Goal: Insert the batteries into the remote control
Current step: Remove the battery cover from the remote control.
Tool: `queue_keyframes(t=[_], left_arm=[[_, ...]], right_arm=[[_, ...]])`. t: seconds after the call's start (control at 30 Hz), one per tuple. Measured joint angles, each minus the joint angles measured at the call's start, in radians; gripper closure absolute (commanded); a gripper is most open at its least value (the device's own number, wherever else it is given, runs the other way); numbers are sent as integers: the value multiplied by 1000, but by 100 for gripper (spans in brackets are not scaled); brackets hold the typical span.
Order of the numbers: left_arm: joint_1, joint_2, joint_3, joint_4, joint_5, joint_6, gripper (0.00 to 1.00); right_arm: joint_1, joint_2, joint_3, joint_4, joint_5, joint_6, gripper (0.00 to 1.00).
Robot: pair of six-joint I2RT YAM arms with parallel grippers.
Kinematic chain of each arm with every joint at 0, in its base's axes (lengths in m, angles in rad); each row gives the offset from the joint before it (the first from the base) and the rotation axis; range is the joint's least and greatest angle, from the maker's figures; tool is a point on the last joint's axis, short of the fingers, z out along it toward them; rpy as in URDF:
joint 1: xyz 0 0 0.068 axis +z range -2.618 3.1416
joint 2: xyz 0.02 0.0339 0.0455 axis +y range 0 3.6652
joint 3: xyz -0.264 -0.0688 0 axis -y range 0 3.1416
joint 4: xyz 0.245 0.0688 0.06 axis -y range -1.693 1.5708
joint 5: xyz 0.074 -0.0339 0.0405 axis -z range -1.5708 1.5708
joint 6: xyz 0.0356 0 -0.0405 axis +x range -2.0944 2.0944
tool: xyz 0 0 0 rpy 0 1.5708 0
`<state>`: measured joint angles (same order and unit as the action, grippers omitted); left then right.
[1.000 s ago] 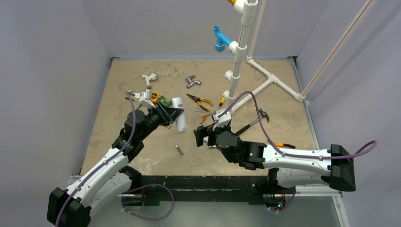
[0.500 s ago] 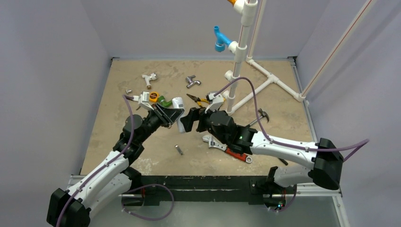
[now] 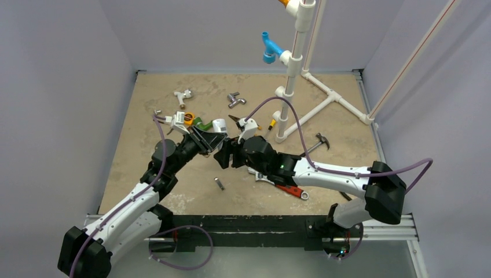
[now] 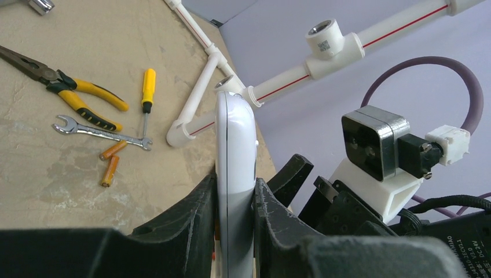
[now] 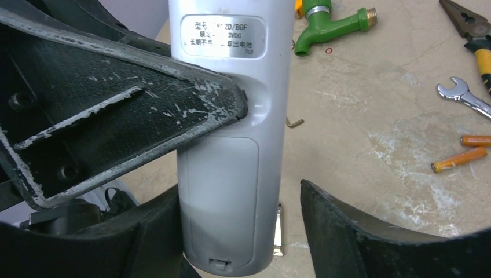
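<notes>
The white remote control stands on edge, held off the table by my left gripper, which is shut on its two faces. Its plain back with a label and a closed battery cover faces the right wrist camera. My right gripper is open around the remote's lower end: one finger lies against its left side, the other stands well apart on the right. From above, both grippers meet at the remote. Two orange batteries lie loose on the table.
Yellow-handled pliers, a small wrench and a yellow screwdriver lie near the batteries. A white pipe frame rises behind them. A green tap, a metal cylinder, a red-handled wrench and a hammer are scattered about.
My right arm has swung left across the table to the remote, and its jaws have narrowed around the remote's lower end. The left gripper has kept its hold.
</notes>
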<state>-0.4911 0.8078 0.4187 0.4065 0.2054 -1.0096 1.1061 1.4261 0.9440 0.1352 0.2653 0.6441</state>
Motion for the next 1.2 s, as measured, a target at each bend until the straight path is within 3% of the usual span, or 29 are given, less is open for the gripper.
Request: queue_keyframes(t=[0.07,0.2,0.33,0.47,0.83,1.2], left_arm=[[0,1,0,0,0,-1,98],[0,4,0,4,2,-2,82],[0,9,0,16,3,-3,64],[0,15,0,21,16,-7,58],[0,34,0,34,40,-21,55],[0,34,0,31,42,-16,60]], right_arm=[[0,0,2,1,-5,-11,51],[5,0,6,7,-14,-61,82],[4,-6,1,16,-21,-109,95],[3,-37,-32,34,-22,-158,99],[0,-70,-74,60,-47,-195,100],[1,-72,-86,52,-78,-201,100]])
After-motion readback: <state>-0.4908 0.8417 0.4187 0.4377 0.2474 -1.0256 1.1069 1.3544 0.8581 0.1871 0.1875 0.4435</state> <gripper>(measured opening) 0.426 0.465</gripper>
